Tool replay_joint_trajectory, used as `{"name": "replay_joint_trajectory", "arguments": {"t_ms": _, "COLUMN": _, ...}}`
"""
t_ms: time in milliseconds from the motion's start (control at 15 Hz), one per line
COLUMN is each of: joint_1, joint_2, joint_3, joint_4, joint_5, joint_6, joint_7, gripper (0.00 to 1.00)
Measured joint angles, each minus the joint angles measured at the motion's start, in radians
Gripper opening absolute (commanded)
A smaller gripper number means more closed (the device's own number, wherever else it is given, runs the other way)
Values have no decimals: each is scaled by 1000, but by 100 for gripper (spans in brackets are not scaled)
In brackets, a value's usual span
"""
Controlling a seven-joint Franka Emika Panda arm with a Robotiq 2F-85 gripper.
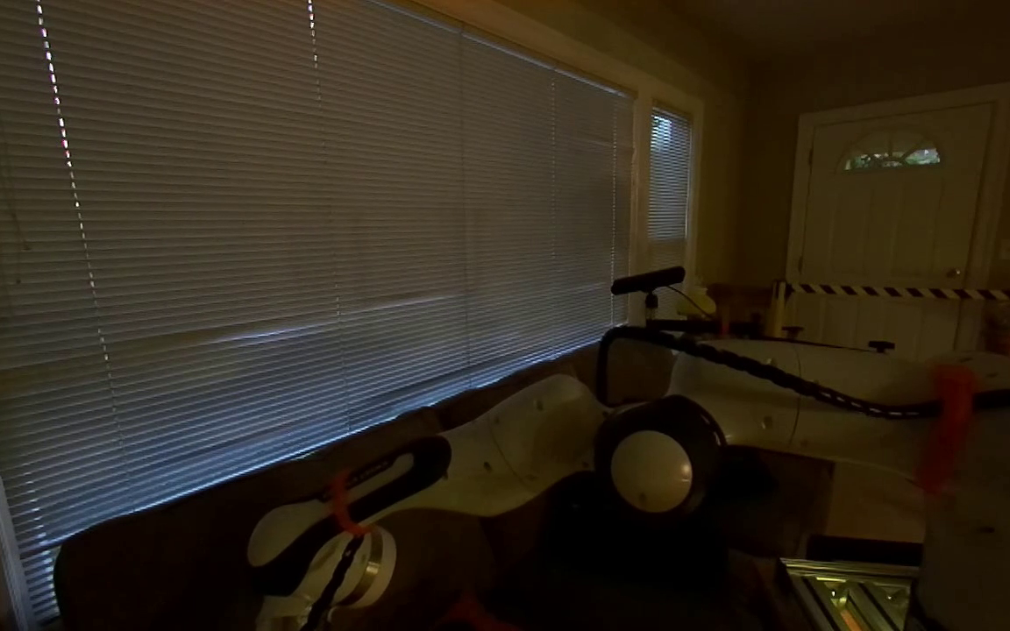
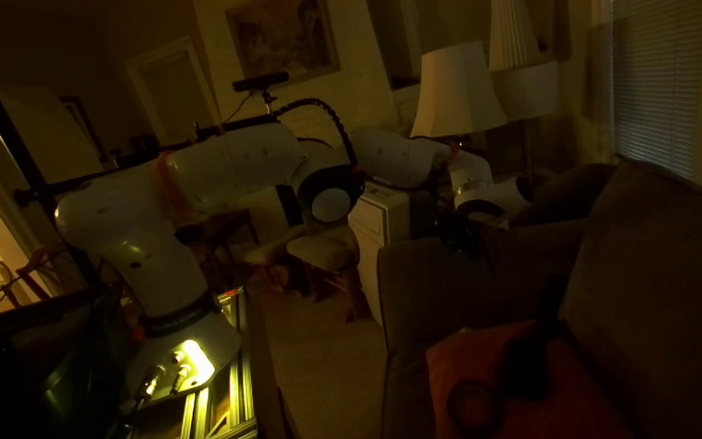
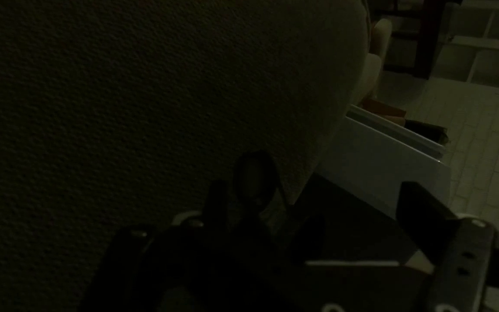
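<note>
Wrist view: the brown sofa (image 3: pixel 137 121) spreads from seven o'clock round to twelve, its woven surface close up and its rounded edge falling from one o'clock down to five. Next in size, the white robot arm (image 2: pixel 229 161) stretches in an exterior view from its base at eight o'clock across to three, where it bends down near the sofa's armrest (image 2: pixel 412 268). A pale box-shaped unit (image 3: pixel 383 164) stands at three o'clock in the wrist view, past the sofa's edge. An orange cushion (image 2: pixel 570 390) lies on the sofa between four and five o'clock in an exterior view; a pale lampshade (image 2: pixel 457 91) shows at one o'clock there. Smaller again, the gripper (image 3: pixel 314 190) enters the wrist view from six o'clock, near the sofa, jaws well apart. Smallest is a dark oval thing (image 3: pixel 256 180), seen between the jaws, close to the nine o'clock one; it is too dim to name, and I cannot tell whether they touch.
</note>
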State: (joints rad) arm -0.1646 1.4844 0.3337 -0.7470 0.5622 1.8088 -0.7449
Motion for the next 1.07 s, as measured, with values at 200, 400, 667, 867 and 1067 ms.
{"name": "replay_joint_trajectory", "arguments": {"t_ms": 200, "joint_1": 0, "joint_2": 0, "joint_3": 0, "joint_4": -3, "joint_5": 3, "joint_6": 20, "joint_7": -3, "gripper": 95}}
{"name": "replay_joint_trajectory", "arguments": {"t_ms": 400, "joint_1": 0, "joint_2": 0, "joint_3": 6, "joint_4": -8, "joint_5": 11, "joint_6": 24, "joint_7": -11, "gripper": 91}}
{"name": "replay_joint_trajectory", "arguments": {"t_ms": 667, "joint_1": 2, "joint_2": 0, "joint_3": 16, "joint_4": -12, "joint_5": 20, "joint_6": 26, "joint_7": -26, "gripper": 87}}
{"name": "replay_joint_trajectory", "arguments": {"t_ms": 867, "joint_1": 4, "joint_2": 0, "joint_3": 19, "joint_4": -12, "joint_5": 32, "joint_6": 42, "joint_7": -34, "gripper": 82}}
{"name": "replay_joint_trajectory", "arguments": {"t_ms": 1067, "joint_1": 4, "joint_2": 0, "joint_3": 19, "joint_4": -12, "joint_5": 50, "joint_6": 59, "joint_7": -46, "gripper": 76}}
